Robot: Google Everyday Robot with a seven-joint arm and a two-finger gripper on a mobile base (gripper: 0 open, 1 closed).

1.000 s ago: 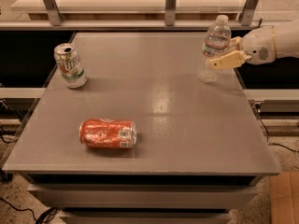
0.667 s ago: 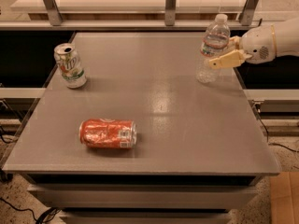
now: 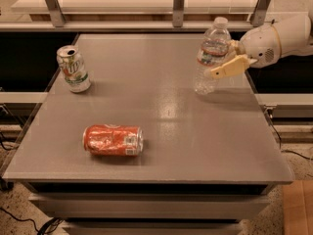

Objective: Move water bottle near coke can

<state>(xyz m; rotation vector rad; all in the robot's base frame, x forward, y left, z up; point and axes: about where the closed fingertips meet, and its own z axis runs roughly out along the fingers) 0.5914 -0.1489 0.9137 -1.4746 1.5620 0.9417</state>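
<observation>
colleague: what does your camera show right now?

operator: i see a grey bench [image 3: 195, 146] from the front and a little above, with three things on it. the water bottle [image 3: 210, 58] is at the back right, near the right edge. it is clear and ribbed, with a white cap and a red-and-white label band. it leans a little, cap toward the right.

colleague: and where is the gripper?

operator: my gripper [image 3: 216, 65] reaches in from the right on a white arm [image 3: 274, 38], at about the height of the label. its fingers [image 3: 230, 67] are clamped on the water bottle. one tan finger crosses the front of the bottle just below the label, and the other is hidden behind it. i cannot tell whether the bottle's base touches the bench or hangs just above it.

colleague: where is the coke can?

operator: the coke can [image 3: 113, 140] lies on its side at the front left, red, with its long side toward me. it is well apart from the water bottle, diagonally across the bench.

colleague: anything else?

operator: a silver-and-green can [image 3: 73, 68] stands upright at the back left, well apart from both the coke can and the bottle. metal posts [image 3: 178, 4] rise behind the bench.
</observation>
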